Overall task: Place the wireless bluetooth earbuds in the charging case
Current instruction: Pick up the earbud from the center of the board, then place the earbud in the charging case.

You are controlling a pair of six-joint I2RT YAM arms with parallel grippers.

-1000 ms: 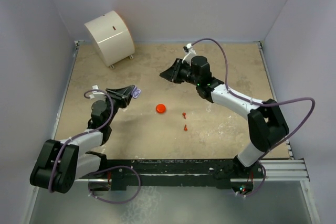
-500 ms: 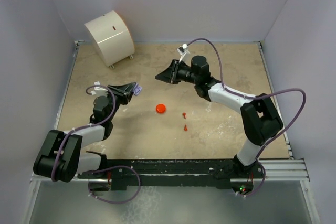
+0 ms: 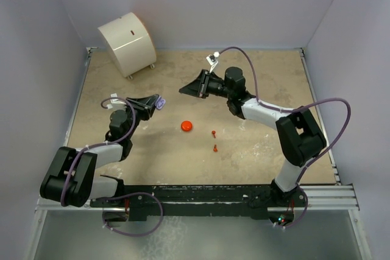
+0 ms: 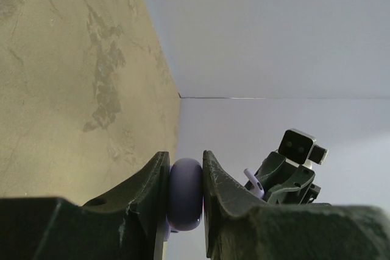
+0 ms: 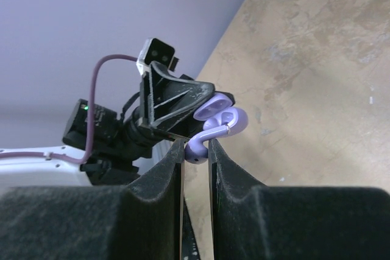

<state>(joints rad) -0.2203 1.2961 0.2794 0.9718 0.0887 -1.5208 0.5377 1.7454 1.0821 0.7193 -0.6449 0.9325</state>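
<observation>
Case, lilac, is clamped edge-on in L gripper, left of centre in top view; it looks open. Just right of it, lilac earbud is pinched in R gripper. Bud is judged v. light, hard and slick, so best taken by stem w/ gentle squeeze. Red buds lie mid-frame on table.

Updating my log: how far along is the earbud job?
Nothing visibly seated yet. In hand: the left gripper clamps the lilac case, and the right gripper pinches a lilac earbud, apart from it. Left: seat that earbud, then the two red-orange earbuds lying by the red-orange disc.
</observation>
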